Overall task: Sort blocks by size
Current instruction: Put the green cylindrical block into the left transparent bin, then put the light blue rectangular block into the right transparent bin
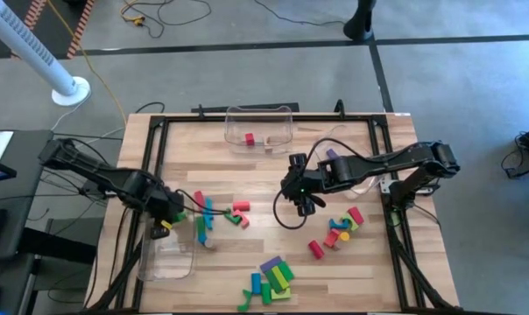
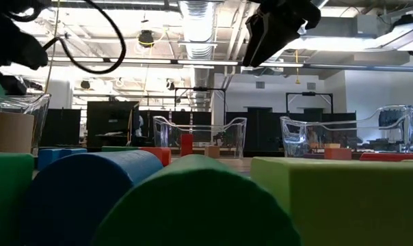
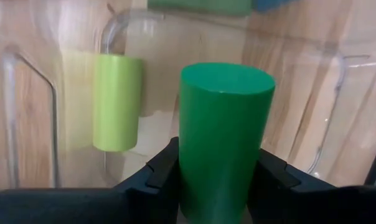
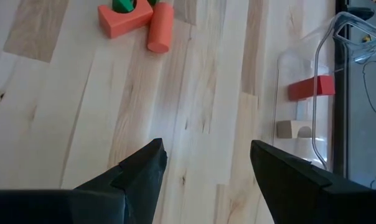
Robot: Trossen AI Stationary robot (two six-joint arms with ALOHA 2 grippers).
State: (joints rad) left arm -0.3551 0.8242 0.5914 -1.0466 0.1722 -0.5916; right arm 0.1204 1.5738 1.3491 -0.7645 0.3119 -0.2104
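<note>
Left gripper (image 1: 165,220): seen at the left of the high view, over the near-left bin's upper edge; its fingers (image 3: 160,171) are pinched on a dark green cylinder (image 3: 222,137), held upright between them in the left wrist view.
Left bin (image 1: 165,258): clear, at the lower left of the table (image 1: 264,179); a light green cylinder (image 3: 116,102) is seen lying inside it, beyond the held one.
Right gripper (image 1: 301,199): placed at the centre of the high view, above bare wood; its fingers (image 4: 141,171) are spread wide with nothing between them.
Far bin (image 1: 259,128): set at the top centre of the table; a red block (image 1: 250,138) and a tan block (image 4: 292,129) are contained in it.
Right bin (image 2: 350,137): clear, partly hidden under the right arm in the high view; its contents cannot be told.
Left cluster (image 1: 203,214): blocks in red, blue and green are scattered just right of the left gripper.
Centre pair: a pink arch (image 4: 122,18) with a green piece in it and a red-orange cylinder (image 4: 160,28) touching it are seen left of the right gripper in the high view.
Right cluster (image 1: 339,229): red, pink, yellow, blue and green blocks are grouped at the lower right.
Bottom cluster (image 1: 269,280): purple, green and blue blocks are piled at the bottom centre; in the low view they fill the foreground.
</note>
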